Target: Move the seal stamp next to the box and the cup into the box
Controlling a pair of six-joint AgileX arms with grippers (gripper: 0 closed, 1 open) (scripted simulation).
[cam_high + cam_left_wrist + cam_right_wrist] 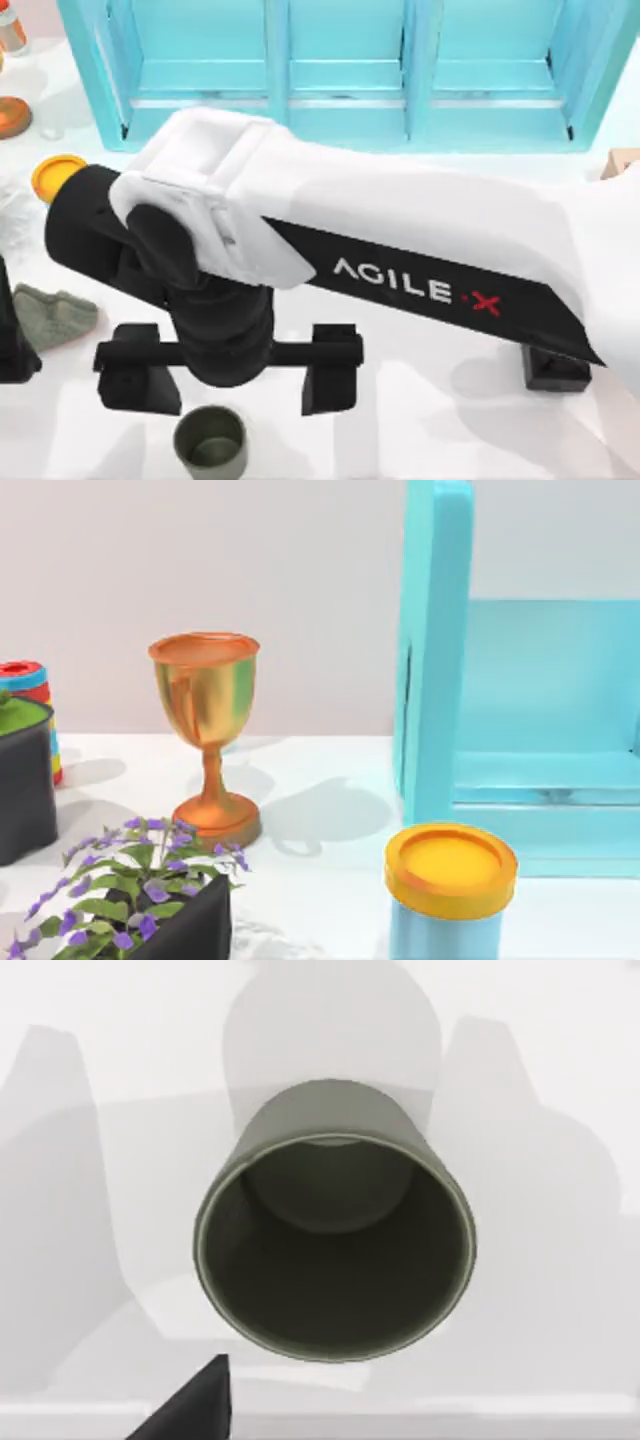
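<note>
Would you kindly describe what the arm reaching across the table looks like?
The right arm has a smooth white shell with a black side panel lettered AGILE in white and an X in red. Its wrist is a black cylinder carrying a black crossbar with two blocky black fingers.

Bright, even light falls on the white worktop (430, 420), which looks nearly washed out in the top view. Shadows are soft and pale grey: a faint one spreads under the right arm (420, 250) and its tool (230, 372), and another sits beside the green cup (211, 440). In the left wrist view the goblet (207, 730) casts a blurred shadow toward the turquoise cabinet (440, 650) and carries a soft gold sheen, so light seems to come from above and the side away from the cabinet. In the right wrist view several overlapping grey shadows fan around the cup, whose inside is unevenly shaded. Edges look slightly soft throughout.
</note>
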